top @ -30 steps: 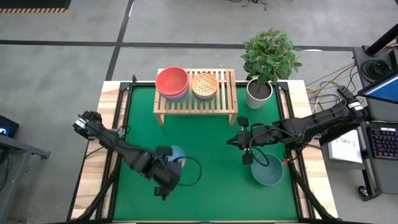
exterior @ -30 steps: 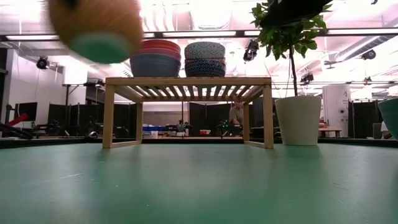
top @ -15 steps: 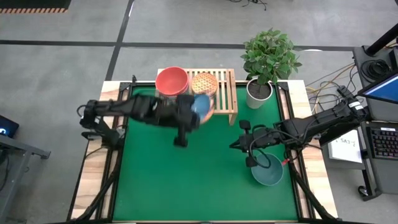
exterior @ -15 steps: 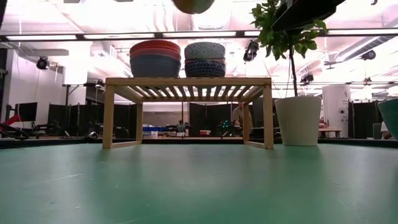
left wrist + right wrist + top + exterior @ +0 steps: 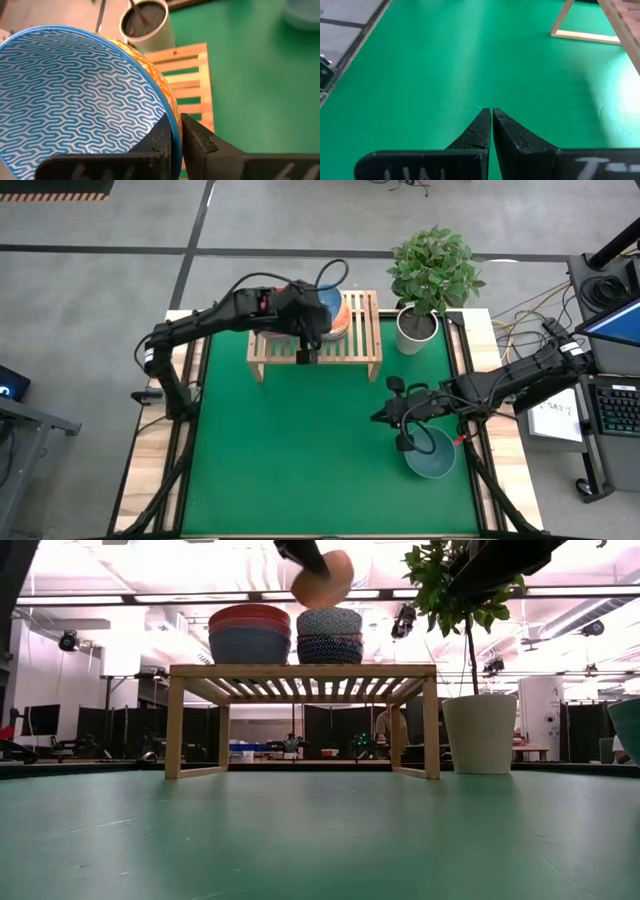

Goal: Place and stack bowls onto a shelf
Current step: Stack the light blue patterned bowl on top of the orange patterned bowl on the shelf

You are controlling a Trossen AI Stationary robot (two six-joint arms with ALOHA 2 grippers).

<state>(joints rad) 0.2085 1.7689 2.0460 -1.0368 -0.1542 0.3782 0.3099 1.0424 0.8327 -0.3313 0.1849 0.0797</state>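
Note:
My left gripper (image 5: 313, 328) is shut on a bowl that is orange outside with a blue wave pattern inside (image 5: 328, 310), held over the right part of the light-wood shelf (image 5: 365, 345). In the low view this bowl (image 5: 322, 578) hangs tilted just above the stack of blue-grey patterned bowls (image 5: 330, 635). Beside it stands a stack topped by a red bowl (image 5: 250, 632). My right gripper (image 5: 380, 417) is shut and empty above the green mat, next to the dark teal bowl (image 5: 430, 455) on the mat. My left gripper pinches the bowl's rim (image 5: 172, 131), one finger inside the bowl (image 5: 159, 142) and one outside (image 5: 197, 137). The fingers come from the table's left side. The bowl is lifted clear and tilted, its open side toward the gripper.
A white pot with a green plant (image 5: 416, 328) stands right of the shelf at the far edge. The green mat (image 5: 300, 450) lies between the shelf and the near edge. A person sits far off in the room behind (image 5: 380, 725).
My left gripper has carried the orange bowl from the near left of the mat up and toward the far edge. The bowl now hangs over the right stack on the shelf. It has stayed in the hold all the way.

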